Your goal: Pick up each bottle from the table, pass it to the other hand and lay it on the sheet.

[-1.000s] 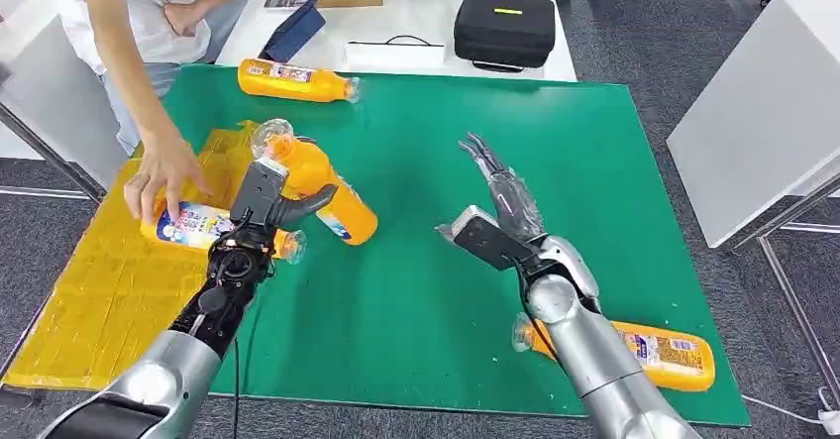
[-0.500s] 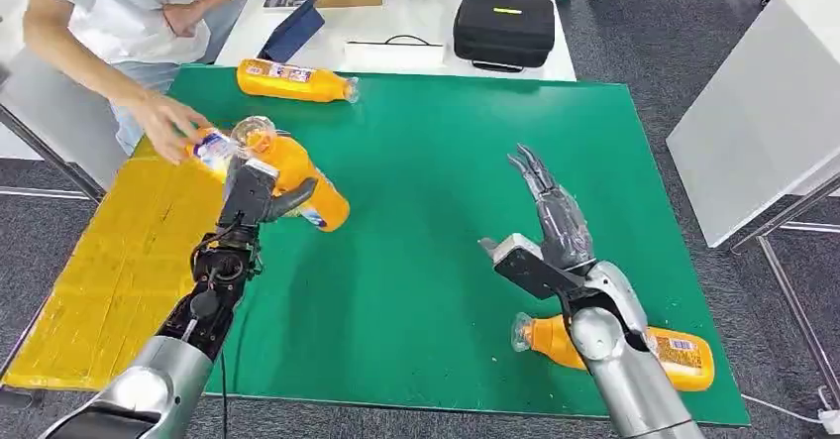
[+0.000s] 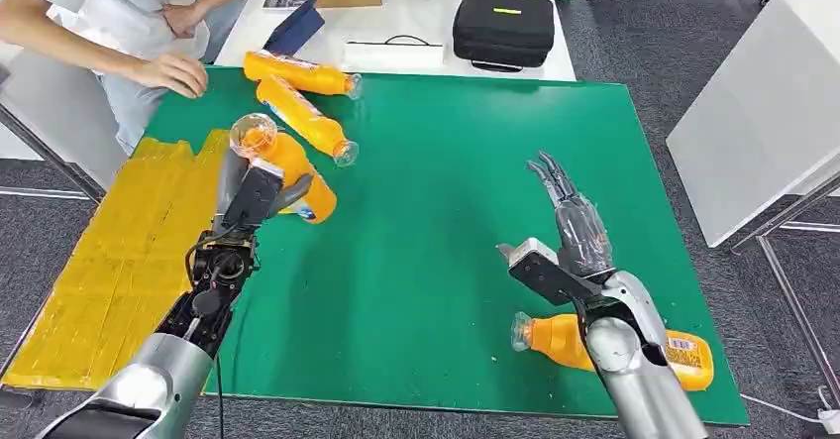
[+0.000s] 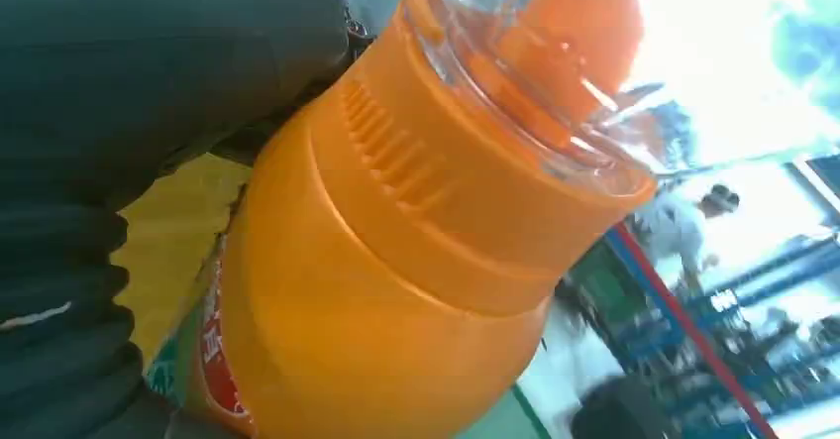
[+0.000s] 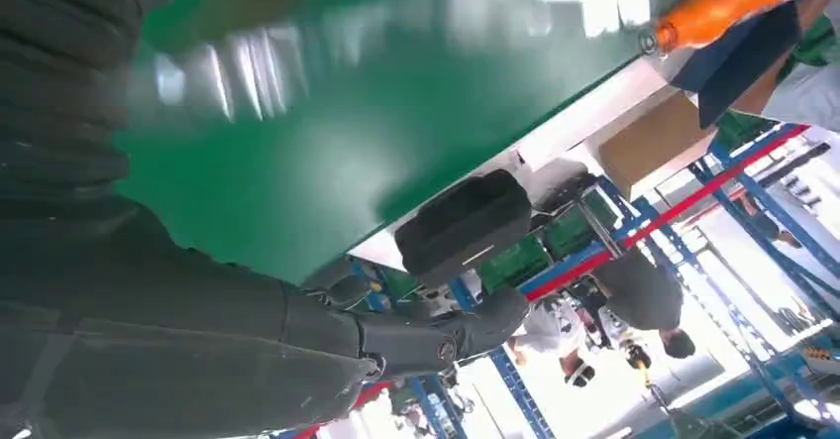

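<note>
Head view shows the left hand (image 3: 256, 193) wrapped around a tilted orange bottle (image 3: 293, 171), cap end up, lifted near the yellow sheet (image 3: 119, 251) so it can be laid there. The right hand (image 3: 570, 236) is spread and holds nothing. Another bottle (image 3: 555, 340) lies just beside its wrist, waiting on the green table (image 3: 446, 162).

Orange bottles (image 3: 297, 169), green table (image 3: 446, 221), yellow sheet (image 3: 119, 261), black case (image 3: 503, 29).
</note>
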You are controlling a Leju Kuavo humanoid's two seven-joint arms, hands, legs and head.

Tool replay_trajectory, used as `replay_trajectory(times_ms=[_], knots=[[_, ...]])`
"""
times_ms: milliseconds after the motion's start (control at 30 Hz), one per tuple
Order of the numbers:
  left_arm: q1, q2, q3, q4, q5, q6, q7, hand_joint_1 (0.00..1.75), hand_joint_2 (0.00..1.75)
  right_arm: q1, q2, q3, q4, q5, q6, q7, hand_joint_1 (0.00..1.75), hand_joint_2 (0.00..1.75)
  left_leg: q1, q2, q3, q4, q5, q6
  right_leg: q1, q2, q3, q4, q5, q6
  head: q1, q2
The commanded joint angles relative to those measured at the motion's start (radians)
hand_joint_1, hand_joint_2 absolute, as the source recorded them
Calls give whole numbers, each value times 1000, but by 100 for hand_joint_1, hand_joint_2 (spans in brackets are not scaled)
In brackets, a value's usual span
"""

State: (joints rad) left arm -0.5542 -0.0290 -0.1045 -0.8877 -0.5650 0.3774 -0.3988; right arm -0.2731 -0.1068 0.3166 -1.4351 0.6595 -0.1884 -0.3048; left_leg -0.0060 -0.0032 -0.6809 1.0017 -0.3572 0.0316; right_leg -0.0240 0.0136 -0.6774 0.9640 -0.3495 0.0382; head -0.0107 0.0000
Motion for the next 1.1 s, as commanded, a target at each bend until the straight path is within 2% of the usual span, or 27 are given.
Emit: replay_trajectory(times_ms=[33,233,267,300,333,433,467,500,633,667,767,800,967,1000,1100], knots=[[-52,71,-88,166,-865,321,401,175,175,-24,-22,11,-26,80,43,54,0,175,1,1,10,1,-6,-3,1,0,9,1,-5,-3,0,0],[-92,49,-83,291,-1004,321,455,175,175,22,-64,6,-78,112,55,73,0,175,0,-2,7,1,-3,-2,1,-3,7,1,-4,-3,0,0],[-130,82,-220,364,-1006,312,566,175,175,40,-79,10,-93,144,52,77,0,175,1,-2,16,3,-9,-4,2,-4,16,3,-9,-5,0,0],[-143,94,-280,394,-1006,302,615,175,175,58,-93,14,-106,170,53,78,0,175,1,-1,16,5,-10,-5,2,-4,15,4,-10,-5,0,0],[-143,94,-285,409,-1006,302,624,175,175,71,-99,13,-113,178,55,78,0,175,1,-3,6,0,-3,-2,1,-4,6,1,-4,-2,0,0],[-151,113,-383,457,-1006,261,692,175,175,107,-111,17,-147,228,61,92,0,175,1,-4,11,1,-5,-3,2,-6,12,1,-7,-4,0,0],[-155,117,-410,474,-1006,243,702,175,175,118,-114,16,-156,234,61,95,0,175,1,-4,13,1,-7,-4,1,-6,14,2,-8,-4,0,0],[-157,117,-428,491,-1006,229,710,175,175,129,-115,13,-165,237,59,96,0,175,0,-1,8,1,-4,-2,1,-2,8,1,-5,-3,0,0],[-156,116,-460,529,-1006,211,719,175,175,159,-112,3,-185,246,64,103,0,175,1,-1,12,1,-7,-3,1,-2,11,2,-7,-3,0,0],[-158,113,-481,551,-1006,200,732,175,175,165,-106,-1,-188,247,61,103,0,175,0,-1,6,0,-4,-2,1,-2,6,0,-3,-2,0,0],[-155,116,-511,568,-1006,179,738,175,175,167,-104,1,-189,250,62,101,0,175,0,1,9,0,-6,-3,1,0,8,1,-5,-3,0,0],[-155,116,-511,568,-1006,179,738,175,175,167,-104,1,-189,250,62,101,0,175,0,2,6,-1,-4,-2,0,1,5,0,-3,-2,0,0],[-154,132,-615,612,-1006,156,764,175,175,169,-102,8,-187,255,68,98,0,175,0,2,6,0,-4,-3,0,1,5,0,-2,-2,0,0],[-157,138,-655,620,-1006,148,777,175,175,167,-100,9,-185,255,69,97,0,175,0,3,10,0,-6,-4,1,1,8,0,-4,-3,0,0],[-152,142,-657,619,-1006,153,779,175,175,165,-98,11,-184,256,70,97,0,175,1,2,8,0,-5,-4,1,1,6,0,-3,-3,0,0]])
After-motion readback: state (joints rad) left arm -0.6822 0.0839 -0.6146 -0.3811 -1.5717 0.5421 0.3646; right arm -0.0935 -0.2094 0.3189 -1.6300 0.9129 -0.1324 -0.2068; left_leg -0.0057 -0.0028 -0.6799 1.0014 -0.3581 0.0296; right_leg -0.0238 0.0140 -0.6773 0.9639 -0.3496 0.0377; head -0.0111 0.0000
